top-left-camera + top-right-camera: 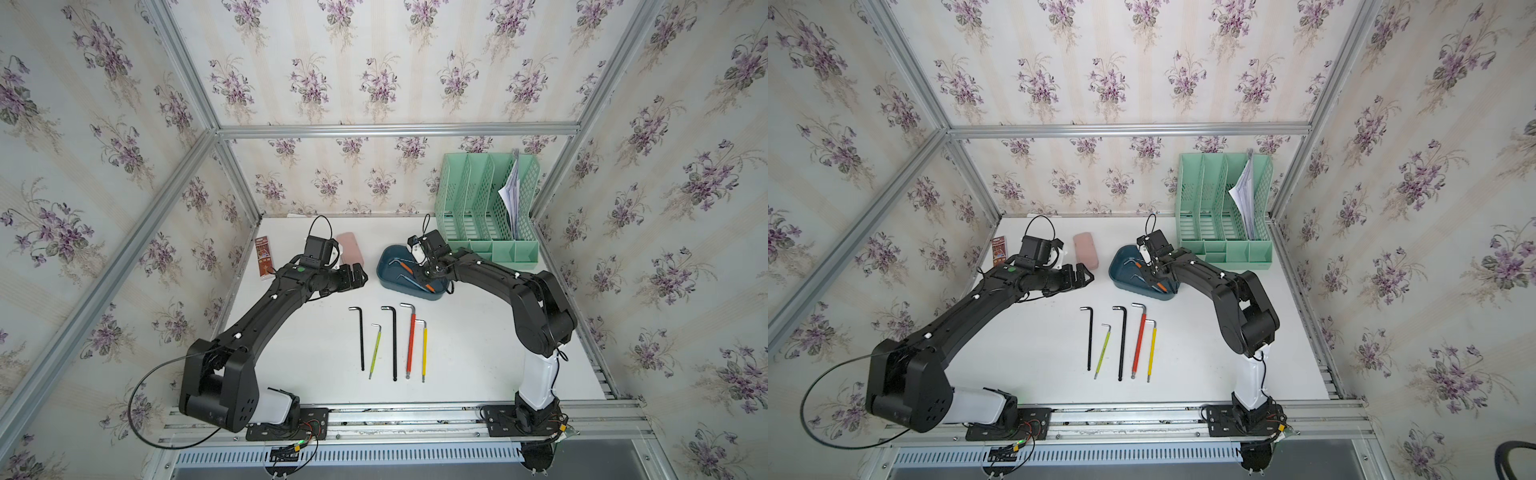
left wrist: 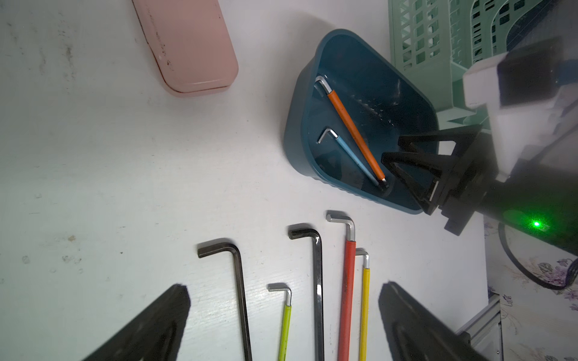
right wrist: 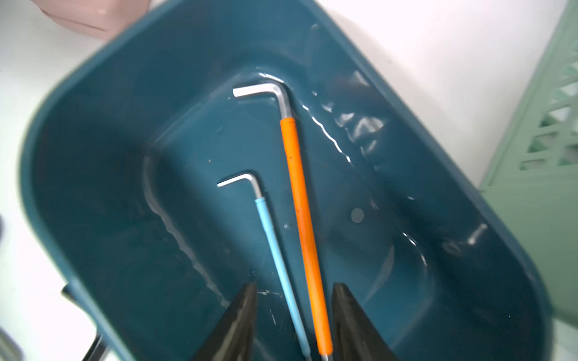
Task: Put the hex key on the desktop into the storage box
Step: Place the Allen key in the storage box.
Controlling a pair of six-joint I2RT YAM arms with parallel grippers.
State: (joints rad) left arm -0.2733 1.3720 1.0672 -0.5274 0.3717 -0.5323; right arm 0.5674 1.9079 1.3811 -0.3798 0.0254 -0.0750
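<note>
**Two hex keys in the box, five on the counter**

The box is a shallow dark teal tub with rounded corners and a glossy inside. It stands toward the back of the white counter, between the pink case and the green file rack, close to the rack's front edge.

Two L-shaped keys lie flat on its floor, side by side and nearly parallel. The orange hex key is the longer, with a bare silver bend near the far wall. The blue hex key is thinner and shorter (its bend points the same way).

The right fingers hang over the near end of the box, spread apart. Both keys run through the gap between them, and neither finger presses on either key.

Five more keys lie in a neat row on the counter in front of the box, bends toward it: a short black hex key, a green hex key, a long black hex key, a red hex key and a yellow hex key.

The left fingers are wide apart and hold nothing, raised above the counter near the pink case.
</note>
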